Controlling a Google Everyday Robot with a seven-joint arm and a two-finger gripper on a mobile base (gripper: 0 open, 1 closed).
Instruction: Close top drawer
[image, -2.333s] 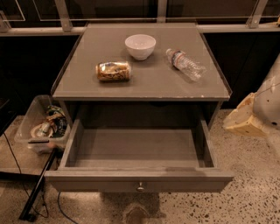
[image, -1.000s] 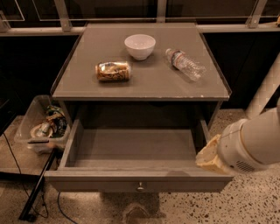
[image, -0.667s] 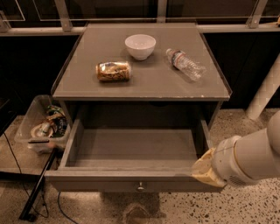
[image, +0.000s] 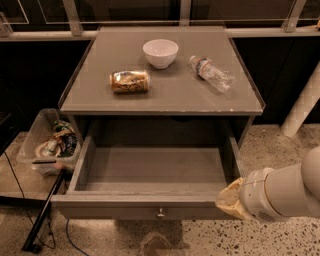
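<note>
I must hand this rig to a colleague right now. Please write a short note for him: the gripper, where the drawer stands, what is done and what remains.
Gripper: low on the right, at the right end of the top drawer front. I cannot tell whether it touches the front.
Top drawer: pulled far out, nothing visible inside, knob at the centre of its front.
Done: gripper placed by the drawer front; the drawer is not yet closed.
Left: push the front in until it sits under the tabletop.
Not part of the job: bowl, can and bottle on the tabletop.
</note>
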